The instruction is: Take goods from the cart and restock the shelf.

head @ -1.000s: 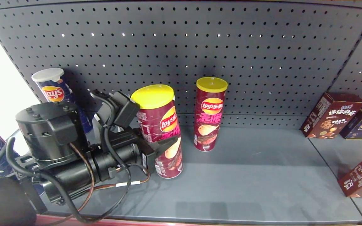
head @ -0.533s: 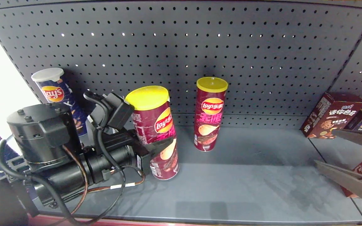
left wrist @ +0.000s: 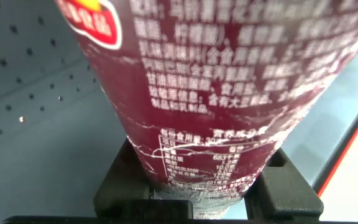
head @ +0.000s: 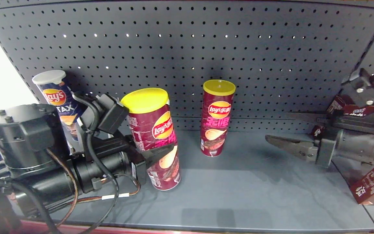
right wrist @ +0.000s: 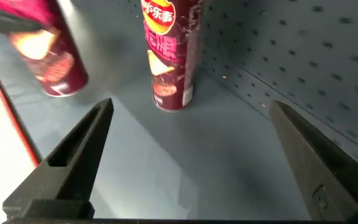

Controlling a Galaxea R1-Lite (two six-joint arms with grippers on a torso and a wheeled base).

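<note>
Two maroon cans with yellow lids are showing in the head view. The held can (head: 154,136) is leaning, tilted, over the front left of the shelf (head: 255,195), and the left gripper (head: 161,152) is pinching it around its lower body. I cannot tell whether its base is touching the shelf. The standing can (head: 217,118) is sitting upright farther back, near the back panel (head: 187,42) and apart from the held one. A blue can (head: 57,94) is standing behind the left arm. The right gripper (head: 278,126) is hovering over the right of the shelf, fingers spread and carrying nothing, near the boxes (head: 373,188).

Looking at the left wrist view, the fingers (left wrist: 284,190) are pressing on either side of the held can near its base.

Looking at the right wrist view, the spread fingers (right wrist: 73,155) are framing the standing can, well apart from it.

A reach for the standing can seems to be under way. The next move is likely calling for moving the right gripper in to grasp the standing can, while the left keeps holding the tilted one.
</note>
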